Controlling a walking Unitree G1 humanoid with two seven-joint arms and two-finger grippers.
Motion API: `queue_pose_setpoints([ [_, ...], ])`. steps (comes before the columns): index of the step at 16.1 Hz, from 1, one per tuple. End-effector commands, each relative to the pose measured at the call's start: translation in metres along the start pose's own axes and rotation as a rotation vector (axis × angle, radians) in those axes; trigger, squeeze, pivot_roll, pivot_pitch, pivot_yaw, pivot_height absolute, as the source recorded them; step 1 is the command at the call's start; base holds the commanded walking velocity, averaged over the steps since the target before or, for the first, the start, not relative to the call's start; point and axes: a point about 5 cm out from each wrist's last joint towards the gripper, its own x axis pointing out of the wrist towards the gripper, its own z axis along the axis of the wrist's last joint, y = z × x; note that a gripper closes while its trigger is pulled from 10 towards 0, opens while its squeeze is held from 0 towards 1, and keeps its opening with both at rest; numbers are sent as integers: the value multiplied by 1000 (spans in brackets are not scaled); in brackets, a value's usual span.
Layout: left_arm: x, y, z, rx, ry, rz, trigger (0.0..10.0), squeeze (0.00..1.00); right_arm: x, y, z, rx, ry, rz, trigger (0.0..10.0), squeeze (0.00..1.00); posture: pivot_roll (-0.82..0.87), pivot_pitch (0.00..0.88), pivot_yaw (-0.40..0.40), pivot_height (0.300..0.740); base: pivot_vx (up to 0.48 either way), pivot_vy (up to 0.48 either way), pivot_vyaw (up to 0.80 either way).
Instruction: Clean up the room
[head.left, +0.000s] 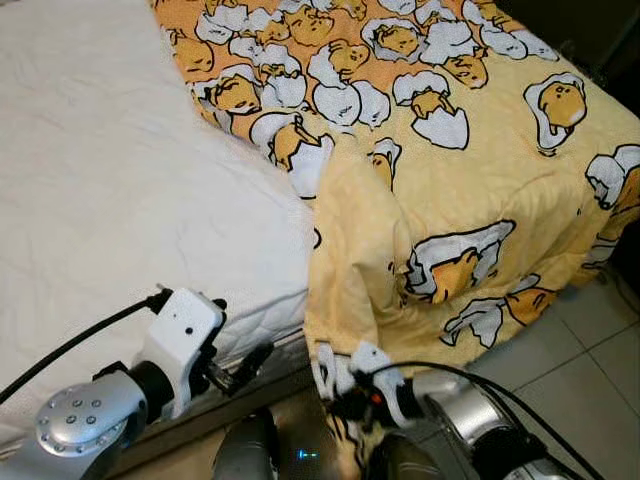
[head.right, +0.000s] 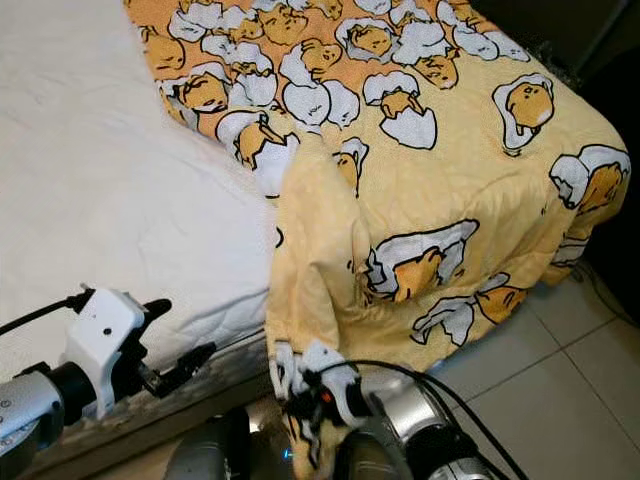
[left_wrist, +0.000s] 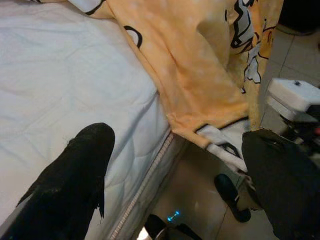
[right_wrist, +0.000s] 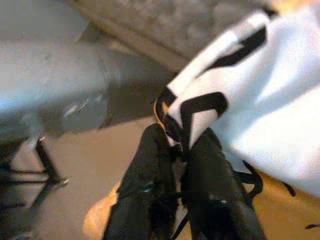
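Yellow-orange cotton printed with white eggshell cartoons: that is the blanket (head.left: 430, 150), spread over the right part of the bed and hanging down over the bed's near edge and right corner toward the tiled floor (head.left: 590, 370). Its long axis runs from the far end of the bed toward me, and one folded corner flap points straight down at me, ending in a white-and-black patterned hem just in front of my body.

My right gripper (right_wrist: 177, 150) sits low at that hanging hem, below the mattress edge. Its two black fingers are pressed together on the fabric, pinching a white patch outlined in black; the wrist view shows the cloth caught between the finger pads, with more of the blanket draping away beside them. From my head I see the same gripper (head.left: 345, 395) half covered by the hem, cables looping back along my silver arm.

My left gripper (head.left: 250, 365) hovers at the near edge of the white mattress (head.left: 110, 200), left of the blanket and not touching it. Its fingers (left_wrist: 75, 175) are spread wide apart with nothing between them; through the gap I see the quilted mattress side, its piped seam, and the blanket's lower edge well beyond.

The bare mattress takes up the left of the bed. I see no containers here.
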Motion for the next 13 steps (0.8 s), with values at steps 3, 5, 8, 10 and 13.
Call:
queue_pose_setpoints([
  [3, 0, -3, -2, 7, 9, -11, 10000, 353, -1, -6, 25, -5, -139, -149, 10000, 1000, 220, 224, 3, 740, 0, 0, 0],
  [5, 0, -3, -2, 8, 10, -13, 10000, 357, -3, -2, 35, -22, -160, -131, 10000, 1000, 213, 221, 5, 740, 0, 0, 0],
  [8, 1, -2, -1, 9, 7, -16, 10000, 357, -6, 4, 50, -72, -181, -136, 10000, 1000, 210, 215, 3, 740, 0, 0, 0],
  [10, 3, -1, -1, 9, 4, -16, 10000, 357, -8, -1, 66, -64, -240, -254, 10000, 1000, 204, 214, 4, 740, 0, 0, 0],
  [13, 6, -3, -2, 6, 4, -18, 10000, 357, -10, -18, 86, -7, -313, -488, 10000, 1000, 205, 215, 4, 740, 0, 0, 0],
])
